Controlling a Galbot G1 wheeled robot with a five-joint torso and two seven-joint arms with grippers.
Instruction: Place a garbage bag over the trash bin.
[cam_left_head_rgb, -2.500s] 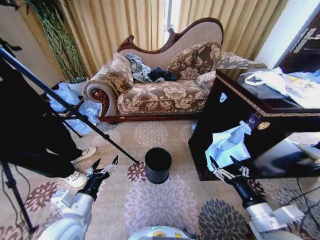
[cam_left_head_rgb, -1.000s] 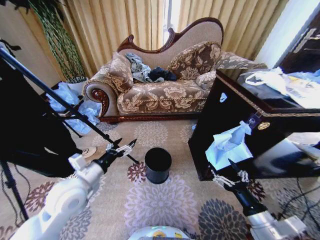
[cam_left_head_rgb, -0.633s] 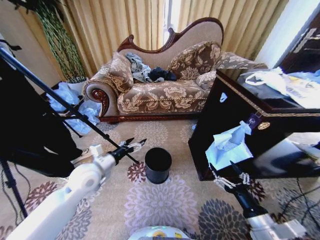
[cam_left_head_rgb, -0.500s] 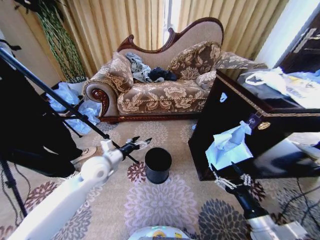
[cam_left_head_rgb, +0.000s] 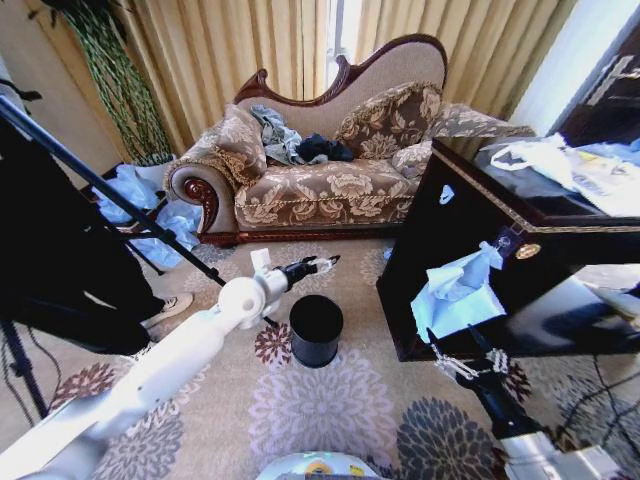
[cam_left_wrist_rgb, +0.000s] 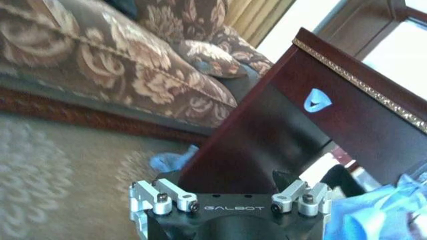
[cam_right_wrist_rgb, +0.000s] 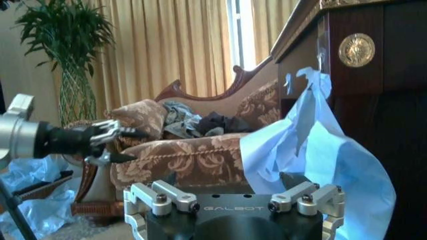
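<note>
the left gripper (cam_left_head_rgb: 318, 264) has swung up and across, fingers spread, now at twelve o'clock of the trash bin (cam_left_head_rgb: 316, 329). the garbage bag (cam_left_head_rgb: 455, 293) hangs on the cabinet (cam_left_head_rgb: 470, 230) at three o'clock, not yet fetched. the right gripper (cam_left_head_rgb: 470, 362) waits below it, spread.

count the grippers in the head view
2. The left gripper reaches out above the carpet just beyond the trash bin. The right gripper hovers low beside the black cabinet, under the hanging garbage bag.
</note>
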